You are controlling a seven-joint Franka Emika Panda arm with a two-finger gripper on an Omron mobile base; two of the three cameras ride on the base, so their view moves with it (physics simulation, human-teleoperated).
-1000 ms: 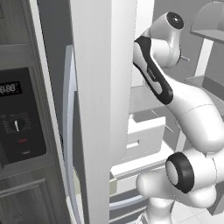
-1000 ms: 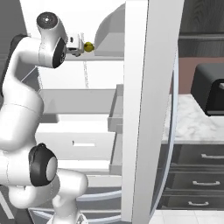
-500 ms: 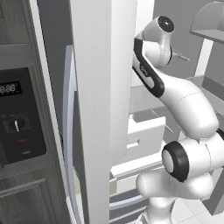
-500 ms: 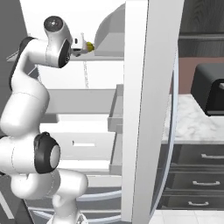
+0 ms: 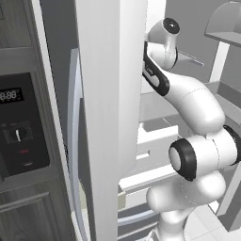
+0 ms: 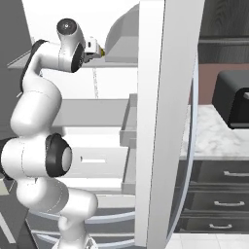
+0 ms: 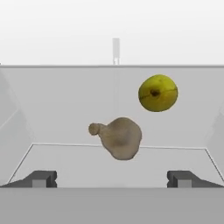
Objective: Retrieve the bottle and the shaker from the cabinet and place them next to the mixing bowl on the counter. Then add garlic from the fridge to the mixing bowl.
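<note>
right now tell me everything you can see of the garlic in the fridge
The garlic is a pale tan, lumpy bulb with a short stubby stem pointing to the left in the hand view. It lies on its side on the white fridge shelf, apart from the yellow-green fruit beyond it. Nothing grips it; the open claw faces it.

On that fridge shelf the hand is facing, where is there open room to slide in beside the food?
Bare shelf stretches left of the garlic to the side wall, and a narrower strip runs along the front edge below it. It is tighter at right, where the yellow fruit sits behind and right of the garlic. The open fingers straddle the garlic, still short of it.
</note>
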